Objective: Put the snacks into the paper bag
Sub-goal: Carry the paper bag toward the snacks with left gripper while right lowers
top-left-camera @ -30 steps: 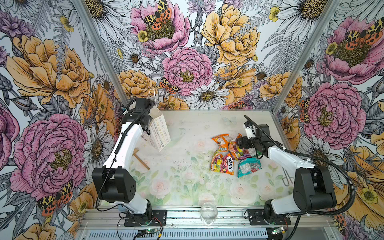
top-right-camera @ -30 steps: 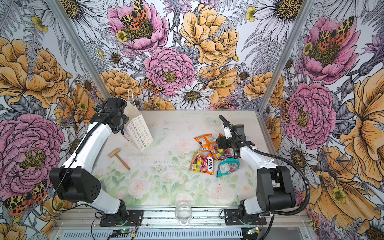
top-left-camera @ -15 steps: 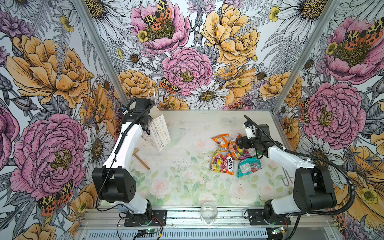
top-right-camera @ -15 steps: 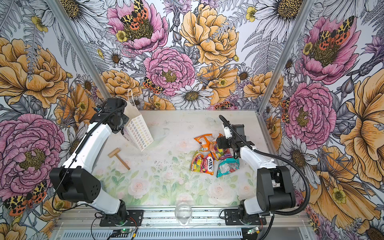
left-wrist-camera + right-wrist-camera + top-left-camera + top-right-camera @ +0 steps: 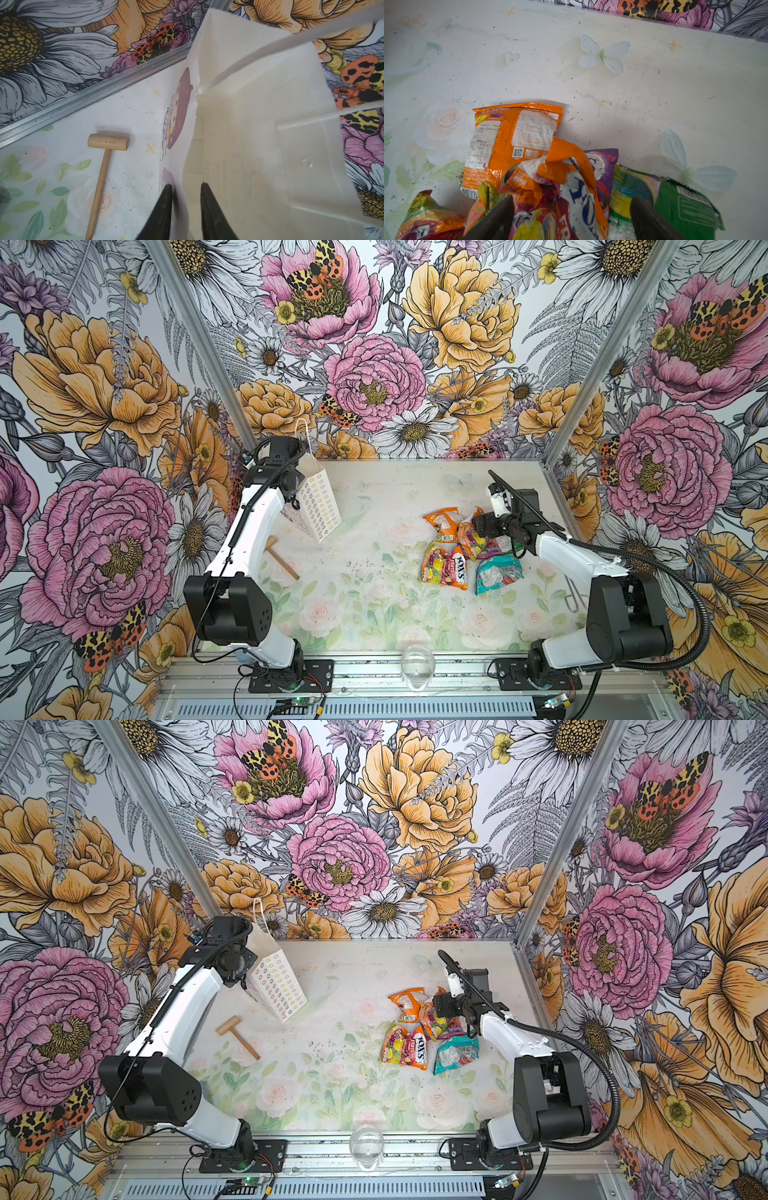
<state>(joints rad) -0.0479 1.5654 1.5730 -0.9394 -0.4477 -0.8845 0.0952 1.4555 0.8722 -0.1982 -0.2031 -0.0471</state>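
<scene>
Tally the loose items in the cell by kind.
Candy packets: 6, overlapping in one pile
Paper bag: 1
Wooden mallet: 1
Clear glass: 1
Bent metal wire item: 1
Total: 10

left wrist view: the paper bag (image 5: 249, 135) runs past the right and bottom edges. its cord handle (image 5: 249, 61) is blurred, and the print showing through its wall is too faint to read. the left gripper (image 5: 186, 185) and the mallet (image 5: 108, 142) handle end are cut off at the bottom edge.

right wrist view: the right gripper (image 5: 572, 197) is blurred and cut off below. the purple packet (image 5: 604, 164) lies mostly under an orange packet (image 5: 566, 158). the green packet (image 5: 685, 207) runs off the bottom edge.

both top views: both grippers' fingertips are hidden.
</scene>
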